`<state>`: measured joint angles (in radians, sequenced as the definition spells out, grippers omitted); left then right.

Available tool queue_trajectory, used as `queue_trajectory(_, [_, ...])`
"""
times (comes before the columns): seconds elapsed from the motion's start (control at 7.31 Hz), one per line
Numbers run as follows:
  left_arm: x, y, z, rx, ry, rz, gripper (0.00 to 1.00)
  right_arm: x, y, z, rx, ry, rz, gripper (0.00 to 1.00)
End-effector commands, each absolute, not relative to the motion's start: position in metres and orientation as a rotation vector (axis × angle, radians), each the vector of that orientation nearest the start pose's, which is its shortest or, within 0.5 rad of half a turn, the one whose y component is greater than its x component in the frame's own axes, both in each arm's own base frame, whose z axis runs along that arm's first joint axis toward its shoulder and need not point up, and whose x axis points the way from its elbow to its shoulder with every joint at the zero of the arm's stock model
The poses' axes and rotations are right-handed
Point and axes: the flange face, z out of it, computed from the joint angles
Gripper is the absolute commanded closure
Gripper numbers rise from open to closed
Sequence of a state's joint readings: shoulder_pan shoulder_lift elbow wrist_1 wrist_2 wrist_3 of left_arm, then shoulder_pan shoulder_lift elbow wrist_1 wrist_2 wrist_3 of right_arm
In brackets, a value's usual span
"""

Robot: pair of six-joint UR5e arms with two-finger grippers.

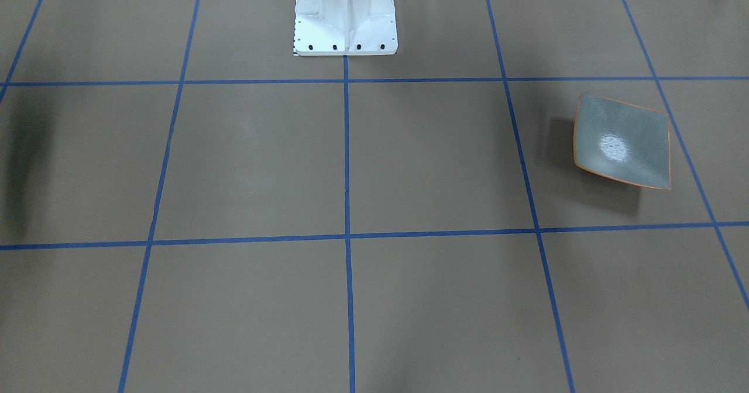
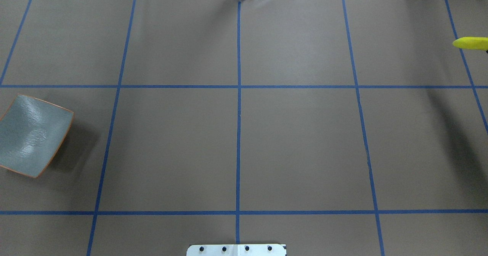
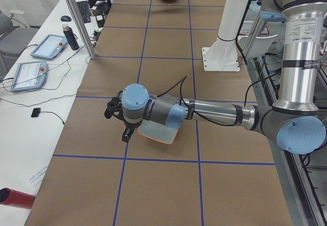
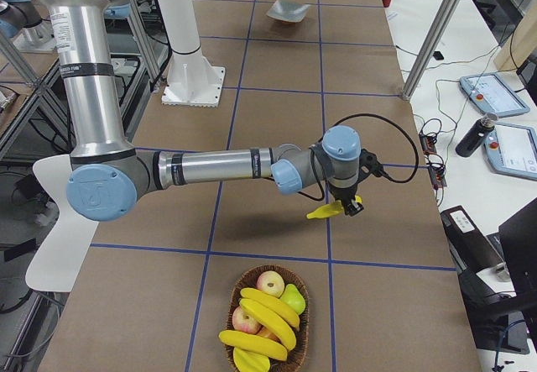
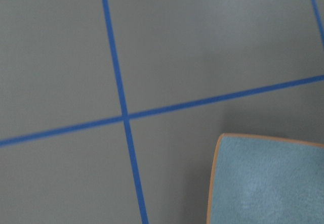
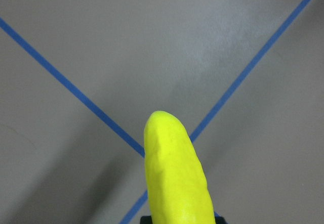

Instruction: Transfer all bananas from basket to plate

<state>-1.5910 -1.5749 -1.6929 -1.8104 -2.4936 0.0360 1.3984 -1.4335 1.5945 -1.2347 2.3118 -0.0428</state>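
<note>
The plate (image 1: 621, 141) is a square grey-green dish with an orange rim and lies bare on the table; it also shows in the overhead view (image 2: 32, 134) and the left wrist view (image 5: 268, 181). My left gripper (image 3: 120, 124) hovers over the plate's edge (image 3: 156, 132); I cannot tell whether it is open. My right gripper (image 4: 351, 204) holds one yellow banana (image 4: 331, 211) above the table, away from the basket; the banana fills the lower middle of the right wrist view (image 6: 177, 178) and its tip shows in the overhead view (image 2: 471, 43). Four bananas (image 4: 268, 305) lie in the wicker basket (image 4: 295, 351).
The basket also holds apples (image 4: 270, 284) and a green pear (image 4: 294, 298). The white robot base (image 1: 345, 16) stands at mid table. Blue tape lines cross the brown table. Tablets and a bottle (image 4: 470, 133) lie on the side bench.
</note>
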Motion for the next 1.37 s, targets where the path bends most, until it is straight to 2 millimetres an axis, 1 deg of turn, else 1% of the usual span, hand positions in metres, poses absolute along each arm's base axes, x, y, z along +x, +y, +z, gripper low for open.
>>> queue_trajectory(0.0, [-0.064, -0.517, 0.535, 0.43, 0.91, 0.181, 0.0, -0.117, -0.561, 0.433, 0.35, -0.902, -0.127, 1.0])
queue_trajectory(0.14, [-0.064, -0.518, 0.531, 0.428, 0.919, 0.149, 0.0, -0.162, -0.565, 0.387, 0.309, -0.961, -0.055, 1.0])
queue_trajectory(0.27, [-0.061, -0.517, 0.518, 0.511, 0.919, 0.185, 0.0, -0.211, -0.563, 0.34, 0.292, -0.994, 0.026, 1.0])
queue_trajectory(0.41, [-0.051, -0.515, 0.514, 0.574, 0.921, 0.235, 0.0, -0.263, -0.55, 0.294, 0.268, -1.032, 0.142, 1.0])
queue_trajectory(0.55, [-0.021, -0.523, 0.504, 0.578, 0.935, 0.303, 0.0, -0.317, -0.535, 0.25, 0.256, -1.07, 0.224, 1.0])
queue_trajectory(0.68, [-0.01, -0.531, 0.489, 0.596, 0.946, 0.326, 0.0, -0.364, -0.518, 0.22, 0.238, -1.1, 0.308, 1.0])
queue_trajectory(0.82, [-0.001, -0.541, 0.46, 0.586, 0.999, 0.286, 0.0, -0.404, -0.499, 0.19, 0.245, -1.13, 0.351, 1.0])
queue_trajectory(0.96, [0.021, -0.542, 0.432, 0.531, 1.101, 0.267, 0.0, -0.428, -0.486, 0.163, 0.245, -1.164, 0.393, 1.0])
queue_trajectory(1.09, [0.039, -0.535, 0.414, 0.516, 1.148, 0.25, 0.0, -0.441, -0.477, 0.14, 0.215, -1.2, 0.429, 1.0])
queue_trajectory(1.23, [0.075, -0.525, 0.383, 0.478, 1.227, 0.219, 0.0, -0.459, -0.473, 0.118, 0.201, -1.222, 0.468, 1.0])
